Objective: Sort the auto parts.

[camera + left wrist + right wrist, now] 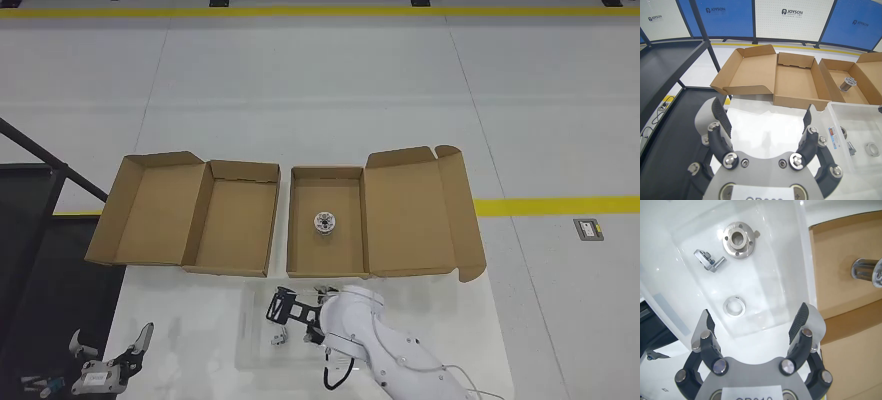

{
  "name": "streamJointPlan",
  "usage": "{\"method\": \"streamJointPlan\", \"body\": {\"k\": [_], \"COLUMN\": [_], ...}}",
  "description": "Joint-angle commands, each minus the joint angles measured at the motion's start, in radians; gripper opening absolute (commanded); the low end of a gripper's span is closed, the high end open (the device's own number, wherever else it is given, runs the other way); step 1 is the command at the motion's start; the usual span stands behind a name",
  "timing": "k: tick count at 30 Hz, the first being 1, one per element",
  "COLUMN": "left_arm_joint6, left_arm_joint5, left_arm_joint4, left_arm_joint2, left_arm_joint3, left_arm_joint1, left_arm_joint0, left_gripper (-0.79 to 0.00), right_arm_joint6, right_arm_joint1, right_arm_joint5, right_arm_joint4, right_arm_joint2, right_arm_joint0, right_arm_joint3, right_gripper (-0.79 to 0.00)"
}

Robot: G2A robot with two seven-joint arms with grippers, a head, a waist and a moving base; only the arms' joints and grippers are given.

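Note:
A clear plastic bin (677, 241) at the table's front holds a round metal flange (738, 242), a small bracket with a pin (709, 260) and a ring collar (734, 308). My right gripper (755, 309) hangs open just above the bin near the ring, holding nothing; the top view shows the right gripper (280, 306) over the bin (255, 350). A ribbed metal cylinder (324, 221) stands in the right cardboard box (300, 225). The left cardboard box (235, 215) holds nothing. My left gripper (763, 106) is open and holds nothing, high above the table's front left corner (112, 345).
A black shelf cart (677, 79) stands against the table's left side, close to my left gripper. Both boxes have their lids folded outward, one lid to the left (150, 208) and one to the right (420, 212). Bare white table (460, 330) lies right of the bin.

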Motion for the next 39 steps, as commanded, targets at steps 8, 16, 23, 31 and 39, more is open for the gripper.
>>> {"method": "streamJointPlan", "body": {"k": [8, 16, 23, 31, 39], "left_arm_joint6": [0.000, 0.000, 0.000, 0.000, 0.000], "left_arm_joint5": [0.000, 0.000, 0.000, 0.000, 0.000], "left_arm_joint4": [0.000, 0.000, 0.000, 0.000, 0.000], "left_arm_joint2": [0.000, 0.000, 0.000, 0.000, 0.000], "left_arm_joint3": [0.000, 0.000, 0.000, 0.000, 0.000], "left_arm_joint1": [0.000, 0.000, 0.000, 0.000, 0.000], "left_arm_joint0": [0.000, 0.000, 0.000, 0.000, 0.000], "left_gripper": [0.000, 0.000, 0.000, 0.000, 0.000], "right_arm_joint6": [0.008, -0.003, -0.008, 0.016, 0.000], "right_arm_joint1": [-0.009, -0.025, -0.038, -0.047, -0.064], "right_arm_joint5": [0.028, 0.027, 0.047, 0.020, 0.016], "right_arm_joint4": [-0.011, 0.012, 0.016, 0.030, 0.061], "right_arm_joint2": [-0.008, -0.025, -0.037, -0.050, -0.062], "right_arm_joint0": [0.010, 0.038, 0.056, 0.062, 0.088], "right_arm_joint3": [0.103, 0.190, 0.206, 0.220, 0.291], "right_gripper": [-0.437, -0.468, -0.449, -0.437, -0.511]}}
